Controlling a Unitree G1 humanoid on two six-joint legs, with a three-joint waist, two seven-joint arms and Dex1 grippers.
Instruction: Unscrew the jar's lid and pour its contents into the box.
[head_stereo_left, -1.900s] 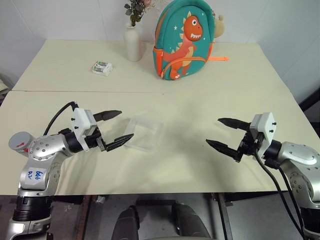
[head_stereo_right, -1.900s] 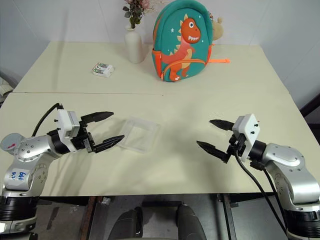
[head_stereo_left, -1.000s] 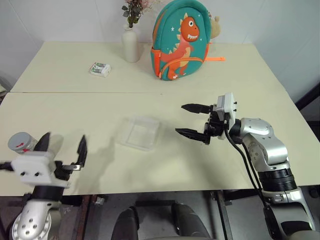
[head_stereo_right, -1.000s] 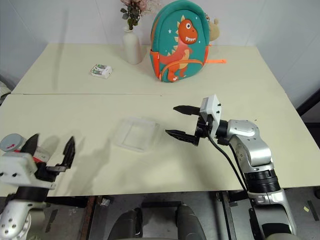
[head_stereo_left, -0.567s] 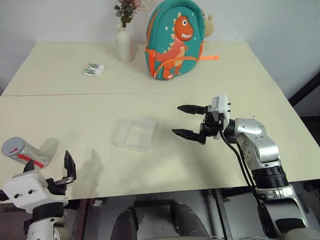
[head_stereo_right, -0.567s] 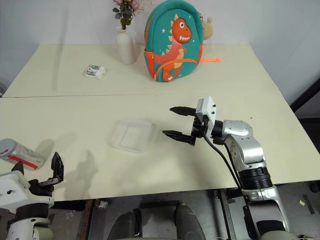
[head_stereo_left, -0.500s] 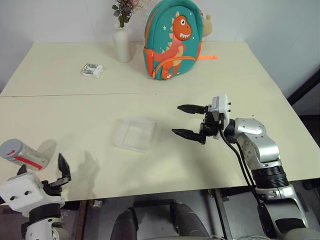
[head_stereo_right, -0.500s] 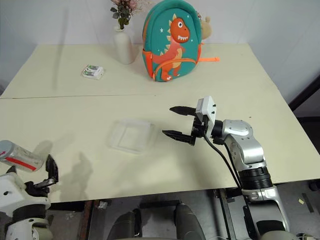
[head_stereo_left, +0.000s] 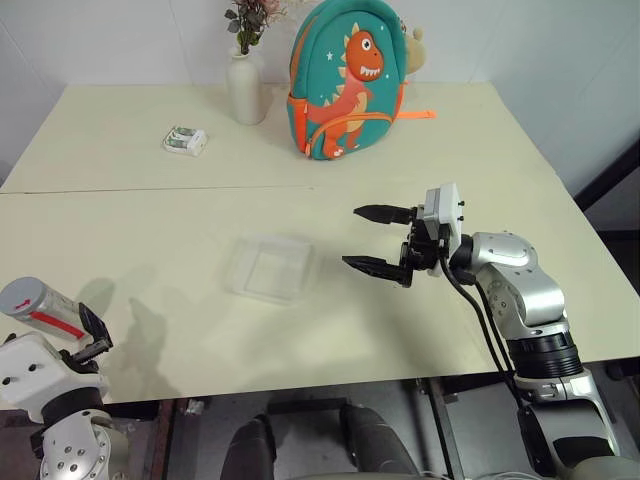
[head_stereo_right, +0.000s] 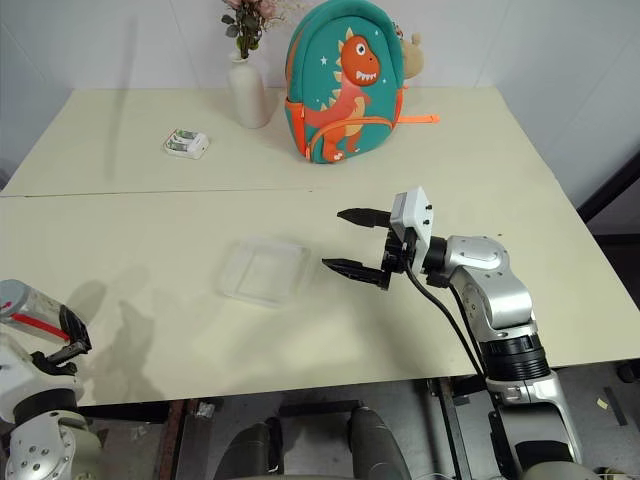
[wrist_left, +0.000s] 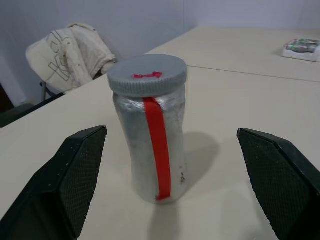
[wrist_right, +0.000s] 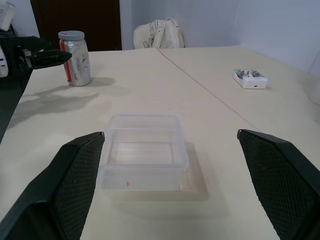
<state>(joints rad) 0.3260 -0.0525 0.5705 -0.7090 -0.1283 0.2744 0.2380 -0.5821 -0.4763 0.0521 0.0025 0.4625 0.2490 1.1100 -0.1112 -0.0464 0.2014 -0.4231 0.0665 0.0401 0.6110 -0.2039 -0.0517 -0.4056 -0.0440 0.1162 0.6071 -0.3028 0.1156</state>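
The jar (wrist_left: 150, 140) stands upright at the table's near left corner, silvery with a red strip down its side. Its grey lid (wrist_left: 147, 75), marked red on top, is screwed on; the contents are hidden. My left gripper (wrist_left: 171, 131) is open and points at the jar, its fingers (head_stereo_left: 90, 328) wide on either side and not touching it. The clear plastic box (head_stereo_left: 270, 268) sits empty in the middle of the table. My right gripper (head_stereo_left: 352, 237) hovers open just right of the box, pointing at it, with nothing held.
A white vase (head_stereo_left: 245, 88) with flowers and a teal dinosaur backpack (head_stereo_left: 345, 80) stand at the back. A small white-and-green packet (head_stereo_left: 185, 140) lies at the back left. A chair with a cloth over it (wrist_left: 70, 50) is beyond the table's left edge.
My left gripper has drawn back to the left and down, turning toward the jar at the table's corner. The right gripper has moved left, closer to the box. The camera has shifted slightly.
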